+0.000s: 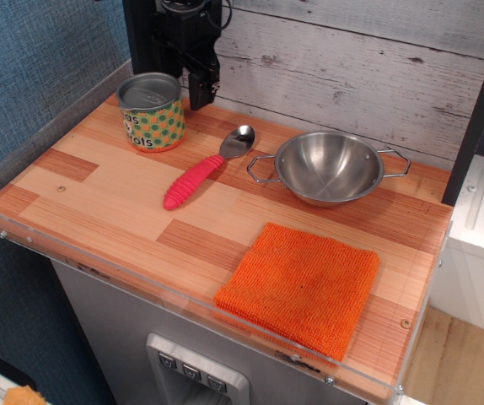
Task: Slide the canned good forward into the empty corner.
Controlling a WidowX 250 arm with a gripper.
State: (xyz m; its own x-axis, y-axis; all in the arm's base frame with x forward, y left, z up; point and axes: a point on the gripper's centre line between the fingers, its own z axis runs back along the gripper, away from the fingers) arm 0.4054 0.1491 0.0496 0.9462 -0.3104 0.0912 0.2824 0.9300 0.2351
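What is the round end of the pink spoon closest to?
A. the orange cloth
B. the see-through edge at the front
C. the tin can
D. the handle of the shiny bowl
D: the pink spoon lies with its silver bowl end pointing up toward the near handle of the shiny bowl, apart from the tin can and orange cloth.

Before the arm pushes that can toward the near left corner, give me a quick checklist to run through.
1. Canned good upright on the tabletop: ok.
2. Pincer behind the can, on its wall side: ok.
3. Pincer touching the can: cannot tell.
4. Pincer open or shut: cannot tell.
5. Path to the empty corner free of objects: ok; the spoon lies to the right of it.
6. Acrylic rim in place at the corner to stop the can: ok.
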